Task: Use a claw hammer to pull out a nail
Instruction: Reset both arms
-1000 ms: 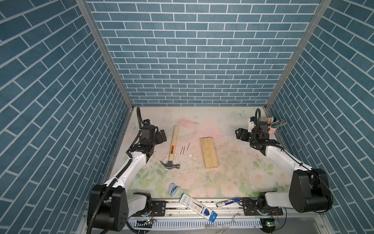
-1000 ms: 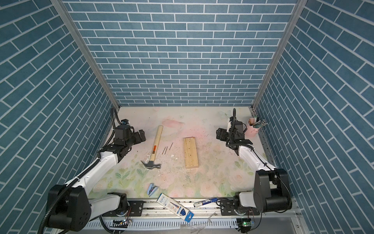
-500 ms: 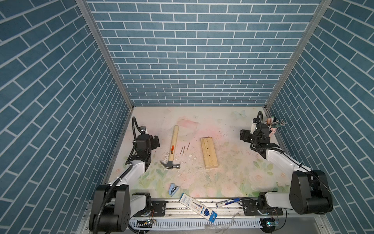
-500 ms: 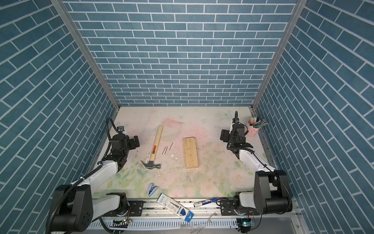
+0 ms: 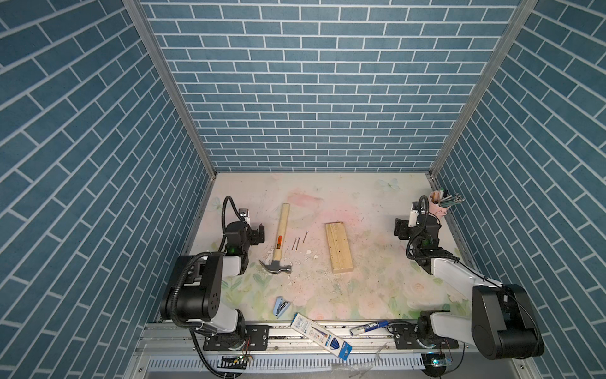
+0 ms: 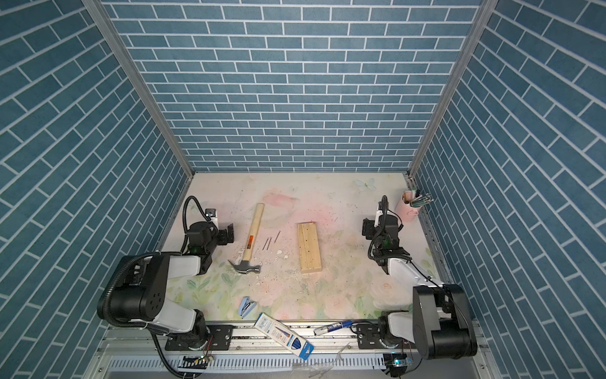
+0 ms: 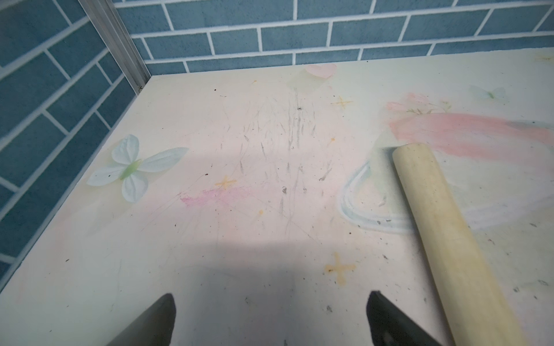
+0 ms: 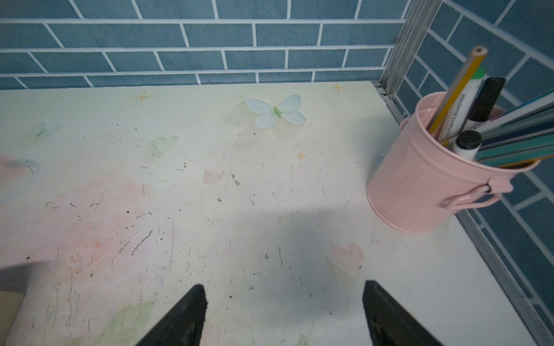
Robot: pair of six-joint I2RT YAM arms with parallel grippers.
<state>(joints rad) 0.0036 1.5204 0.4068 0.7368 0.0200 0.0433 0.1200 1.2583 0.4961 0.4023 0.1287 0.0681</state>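
Two pincers stand open and neither holds anything. The left pincer (image 5: pixel 258 234) hangs with its jaws spread wide just beside the claw hammer (image 5: pixel 281 231). The hammer lies flat on the worktop (image 5: pixel 377 203), left of centre in both top views, with its handle toward the upper edge of the frame and its steel head toward the lower edge. The right pincer (image 5: pixel 400 229), likewise released and empty, sits at the right of the frame near the pink cup (image 8: pixel 419 185) of pens. We see several risks from here. The handle is round and smooth, so a grip taken off its axis could roll it aside, or let it twist once the heavy head lifts. Three loose nails (image 5: pixel 297 243) lie between the hammer and the wooden block (image 5: pixel 339 247), and swinging the head across could scatter them. We cannot tell whether any nail stands in the block, since only dark specks show, so the claw may find nothing to hook. Nothing pins the block either, so levering on it unheld would likely tip or drag it.
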